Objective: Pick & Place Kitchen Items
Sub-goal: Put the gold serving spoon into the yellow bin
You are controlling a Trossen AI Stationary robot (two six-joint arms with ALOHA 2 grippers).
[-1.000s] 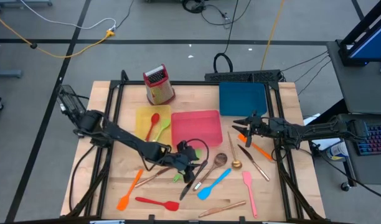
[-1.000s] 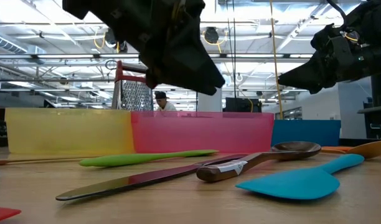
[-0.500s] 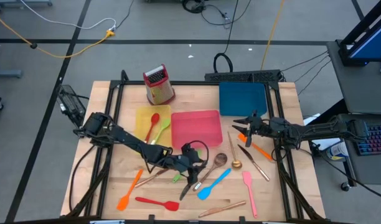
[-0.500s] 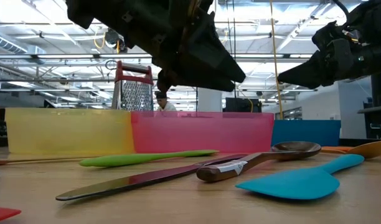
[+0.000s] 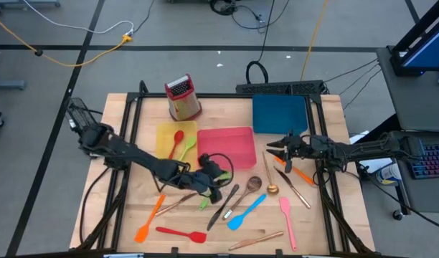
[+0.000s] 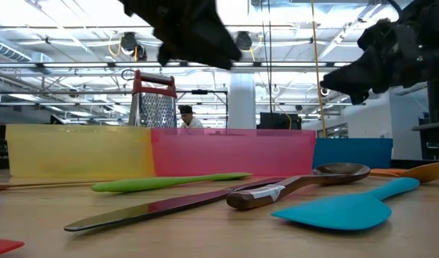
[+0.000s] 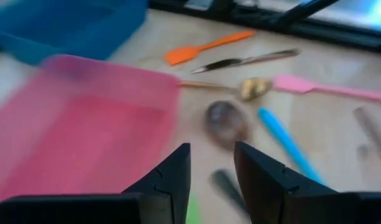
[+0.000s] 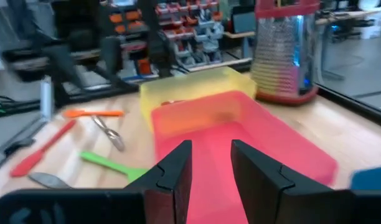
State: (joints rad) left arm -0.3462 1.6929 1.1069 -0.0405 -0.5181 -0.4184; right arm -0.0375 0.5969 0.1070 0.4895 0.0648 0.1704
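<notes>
The wooden table [image 5: 327,122] stood on grey floor; from above, the left gripper [image 5: 216,179] hovered at the pink tray's [image 5: 227,147] near corner, the utensils [image 5: 245,211] scattered just beyond. Low down, the knife [image 6: 169,204] lay free before that tray. Both wrist views showed jaws slightly parted, empty; the right gripper [image 5: 278,149] hung beside the tray.

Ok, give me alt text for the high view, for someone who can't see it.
Seen from above, a wooden table holds yellow, pink and blue trays, with colourful utensils scattered along its near half. The left claw, open and empty, hovers near the green spatula; the right claw, also open and empty, hangs beside the pink tray. A grater stands at the back.
</notes>
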